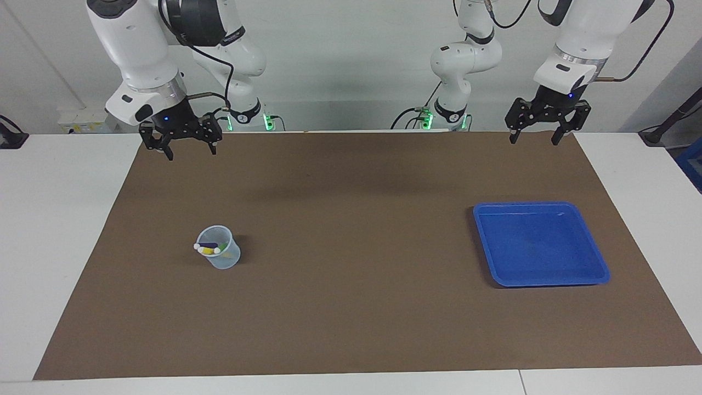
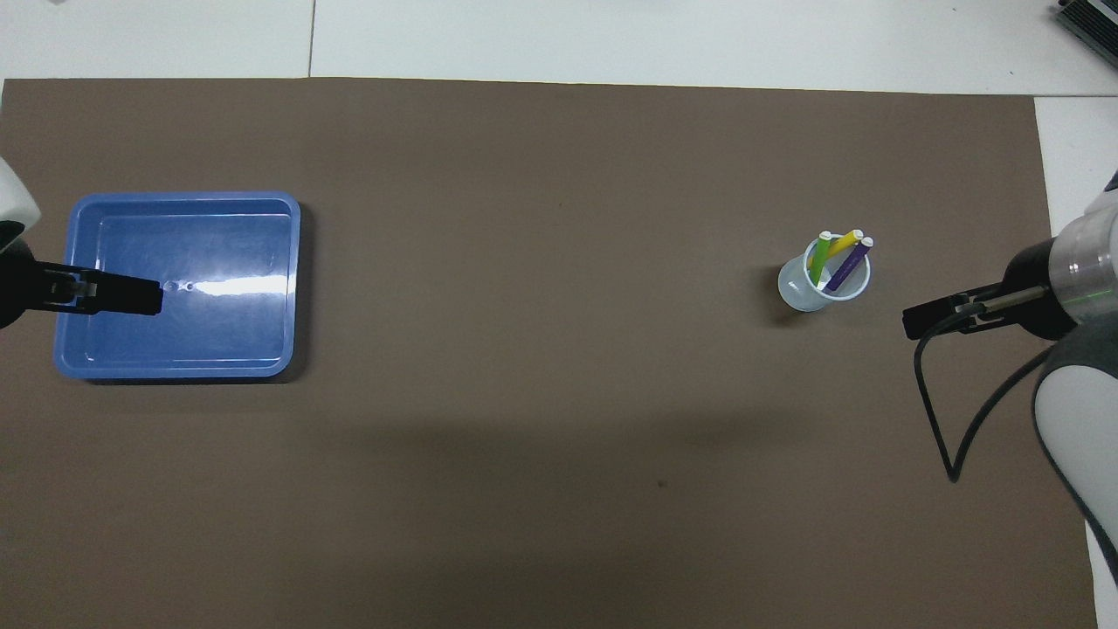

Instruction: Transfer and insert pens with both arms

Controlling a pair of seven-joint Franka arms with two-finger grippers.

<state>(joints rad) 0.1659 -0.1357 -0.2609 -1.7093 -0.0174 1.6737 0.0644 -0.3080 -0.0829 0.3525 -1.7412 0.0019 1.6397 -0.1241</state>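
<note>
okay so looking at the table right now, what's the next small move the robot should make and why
Probably none beyond resting: all three pens already stand in the clear cup and the blue tray holds nothing. Both the right claw and the left claw hang open and empty, raised over the mat's edge nearest the robots.
</note>
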